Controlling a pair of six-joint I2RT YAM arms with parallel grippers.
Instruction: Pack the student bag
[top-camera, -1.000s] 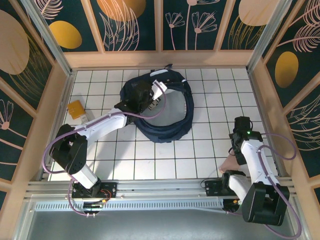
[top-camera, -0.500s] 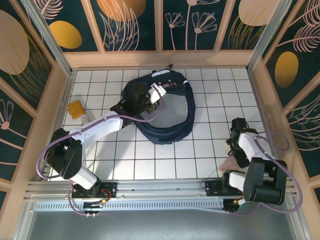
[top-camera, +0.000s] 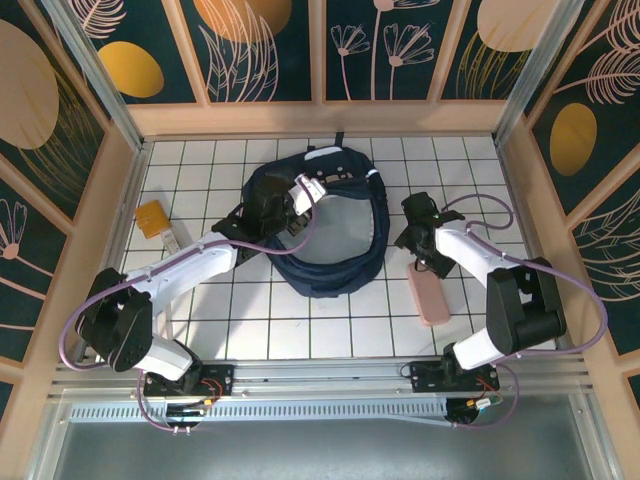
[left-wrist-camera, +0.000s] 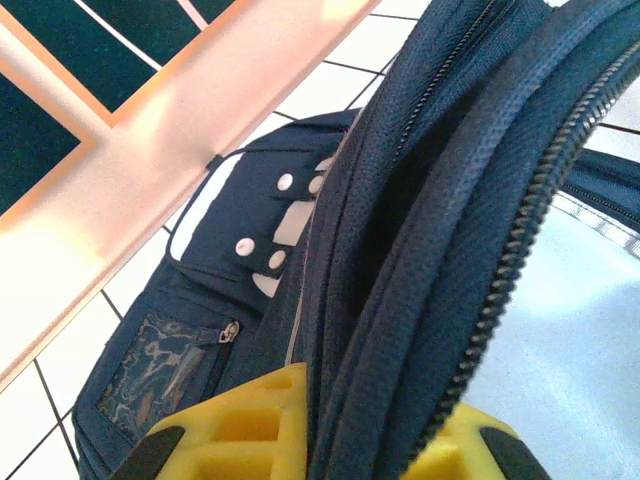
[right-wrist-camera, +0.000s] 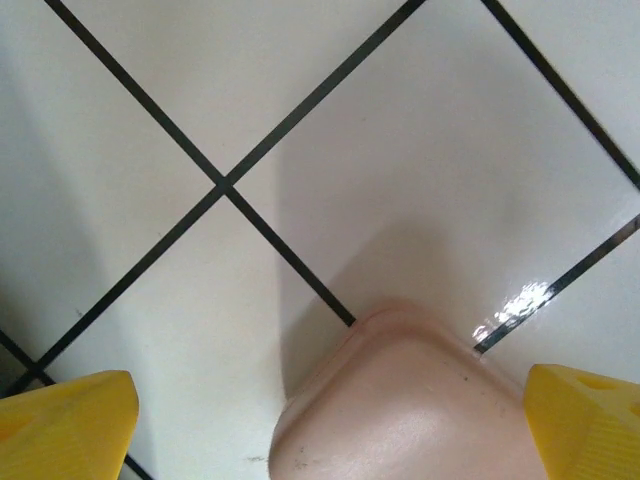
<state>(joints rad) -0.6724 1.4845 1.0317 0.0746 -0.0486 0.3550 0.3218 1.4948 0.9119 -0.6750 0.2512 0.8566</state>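
from above, the student bag (top-camera: 335, 270) lies far-middle on the tiled table (top-camera: 300, 320), navy, its mouth gaping on pale grey lining, with the left gripper (top-camera: 285, 208) at its left rim and the right gripper (top-camera: 418, 243) just beside a pink case (top-camera: 432, 295). at the left wrist, yellow fingers (left-wrist-camera: 240, 440) pinch the bag's zippered navy rim. at the right wrist, yellow fingertips (right-wrist-camera: 60, 420) stand spread wide, the case's rounded end between them.

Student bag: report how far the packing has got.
Done: the student bag lies unzipped, with the left claw shut on its zipper rim. In hand: the right claw hangs open over the end of the pink case. Left: the pink case and the orange packet both lie outside the bag.
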